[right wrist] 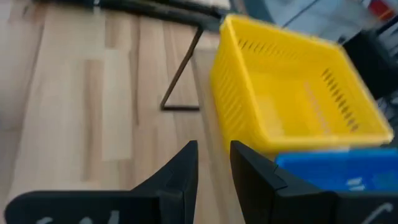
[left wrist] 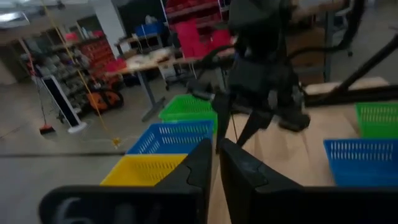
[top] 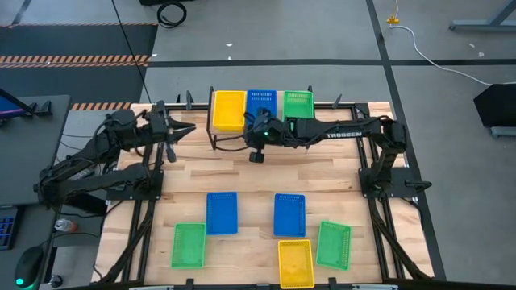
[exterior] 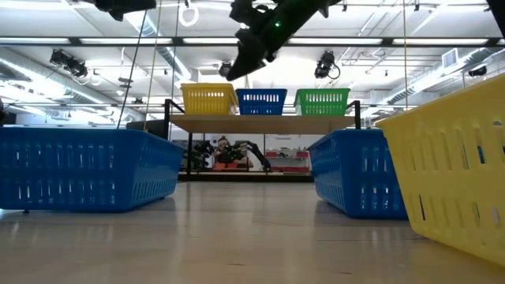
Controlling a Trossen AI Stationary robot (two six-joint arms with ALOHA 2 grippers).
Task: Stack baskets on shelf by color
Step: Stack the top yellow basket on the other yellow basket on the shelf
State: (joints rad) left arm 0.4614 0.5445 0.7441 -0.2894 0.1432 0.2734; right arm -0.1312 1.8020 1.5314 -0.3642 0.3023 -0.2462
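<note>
My left gripper [left wrist: 215, 163] fills the bottom centre of the frame, its two dark fingers [left wrist: 196, 169] nearly together with a thin gap. Beyond them, left of centre, a yellow basket [left wrist: 144, 170], a blue basket [left wrist: 166, 137] and a green basket [left wrist: 186, 108] sit in a row. The other arm [left wrist: 261, 68] hangs at upper centre.

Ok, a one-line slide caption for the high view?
Right hand hovers empty by the shelf holding yellow, blue and green baskets; five baskets wait on the table.
</note>
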